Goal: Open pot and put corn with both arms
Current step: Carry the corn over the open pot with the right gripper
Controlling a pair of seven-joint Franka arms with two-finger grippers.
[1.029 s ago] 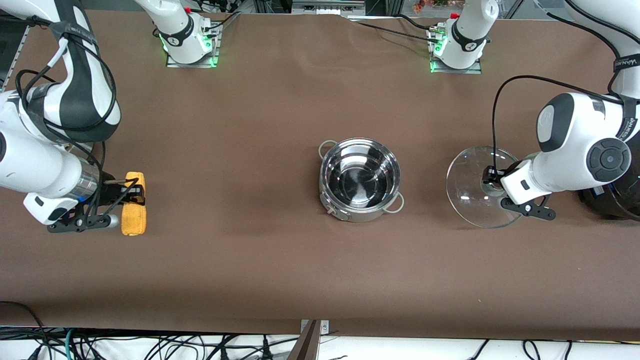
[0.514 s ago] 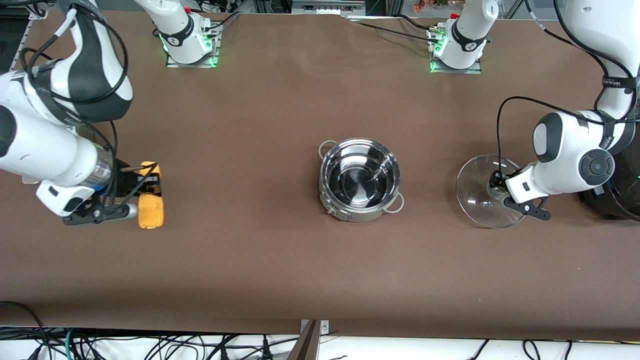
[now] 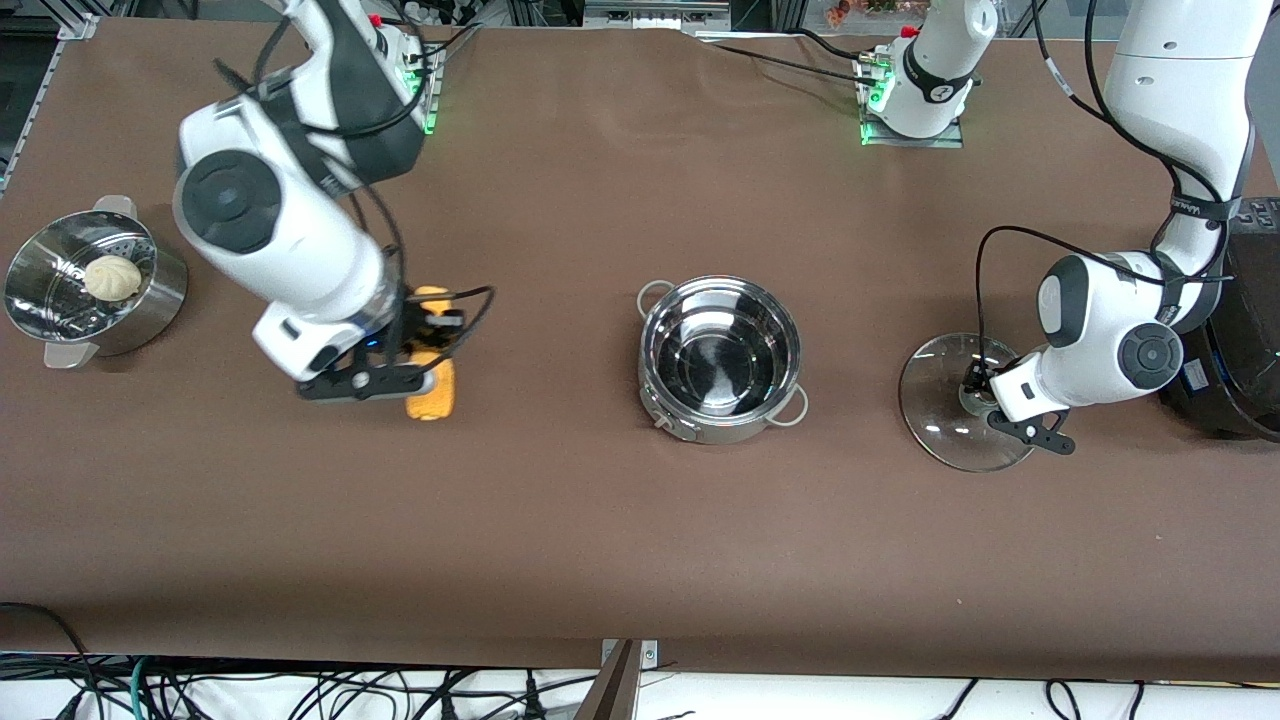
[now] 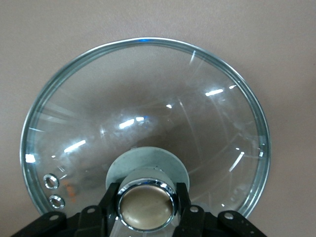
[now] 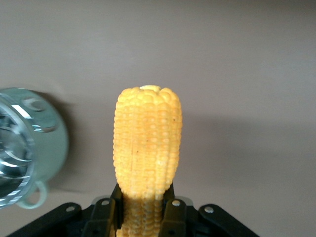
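Corn (image 3: 432, 392) held in the right gripper (image 3: 425, 335), jaws clamped round the cob near its middle, carried over the worktop between the steamer pot (image 3: 95, 285) at the right arm's end and the pot (image 3: 720, 360) at mid-worktop. Right wrist view shows the cob (image 5: 147, 143) lying level across the jaws, long axis square to the gripper, with the pot (image 5: 19, 148) off to one side.

Pot is open, bare inside. Lid (image 3: 945, 405) is off, held by its knob (image 4: 147, 206) in the left gripper (image 3: 985, 385), jaws shut on the knob, over the worktop toward the left arm's end, beside the black cooker (image 3: 1245, 340).

Key relation: the pot lies from the corn toward the left arm's end, with bare worktop between. The right arm has the cob, so the carry is its job. Judged: the cob's length looks close to the pot's width, so it likely needs centring over the mouth. Left arm is setting the lid down on the worktop.
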